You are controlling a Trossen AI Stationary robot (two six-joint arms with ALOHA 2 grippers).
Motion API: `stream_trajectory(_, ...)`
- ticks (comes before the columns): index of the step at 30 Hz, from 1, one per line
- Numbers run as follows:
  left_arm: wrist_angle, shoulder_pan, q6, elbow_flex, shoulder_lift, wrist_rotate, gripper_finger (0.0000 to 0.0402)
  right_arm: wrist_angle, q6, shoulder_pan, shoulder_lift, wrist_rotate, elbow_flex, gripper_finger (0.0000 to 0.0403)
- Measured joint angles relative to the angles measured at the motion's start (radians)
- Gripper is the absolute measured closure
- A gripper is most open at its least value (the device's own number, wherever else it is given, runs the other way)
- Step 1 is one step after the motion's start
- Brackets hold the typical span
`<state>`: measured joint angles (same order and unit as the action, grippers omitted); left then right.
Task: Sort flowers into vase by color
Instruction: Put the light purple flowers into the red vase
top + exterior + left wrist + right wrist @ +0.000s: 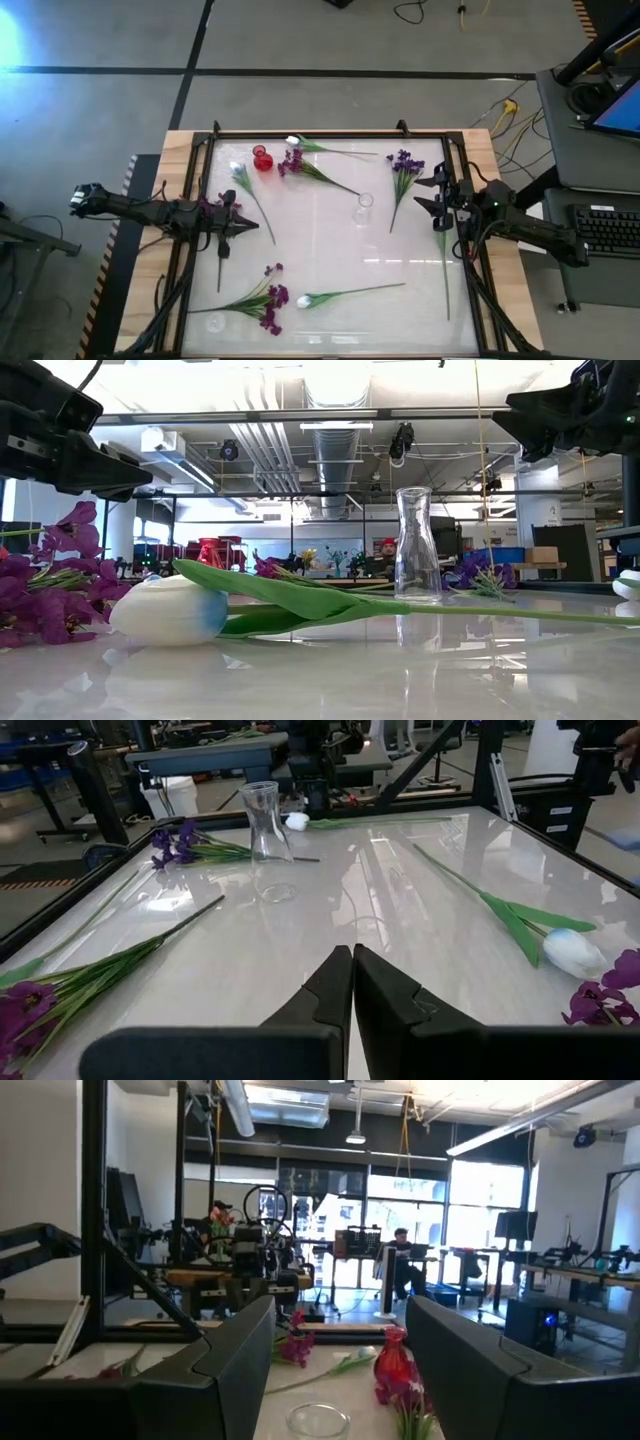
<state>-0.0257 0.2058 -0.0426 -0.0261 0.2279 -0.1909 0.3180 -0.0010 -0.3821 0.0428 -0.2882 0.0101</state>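
So no flowers are in yet: purple and white stems [318, 173] lie scattered round the clear vase [364, 207] mid-surface. Left pincer [222, 249] shut, empty, hovering left. Right pincer [437, 191] part-open, holding nothing, prob. readying a pick.

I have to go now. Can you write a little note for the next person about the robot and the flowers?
Left gripper: shut, empty, at the table's left side.
Right gripper: open, empty, at the right edge.
Clear vase mid-table, red vase at the back; both hold no flowers.
Purple flowers and white flowers lie scattered on the table.
Done: nothing sorted.
Left: every flower.
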Motion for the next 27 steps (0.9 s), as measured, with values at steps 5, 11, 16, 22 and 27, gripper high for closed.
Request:
stream_trajectory(5,-0.002,0.0,0.014,0.0,0.0,-0.006,0.0402,0.0,0.007,0.0,0.0,0.0,0.0,0.0184)
stream_trajectory(11,-0.115,0.0,0.245,0.0,0.002,-0.008,0.0402,0.06,0.356,0.0,0.0,0.032,0.0,0.0184)
stream_trajectory(16,-0.43,-0.002,0.494,0.0,0.019,-0.079,0.0402,0.071,0.454,0.0,0.013,0.065,0.0,0.0184)
stream_trajectory(22,-0.715,-0.003,0.378,0.0,0.032,-0.084,0.0402,0.129,0.525,0.0,0.097,0.072,0.007,0.0184)
stream_trajectory(27,-0.788,-0.003,0.305,0.0,0.028,-0.092,0.0402,0.128,0.507,0.0,0.249,0.072,0.103,0.0184)
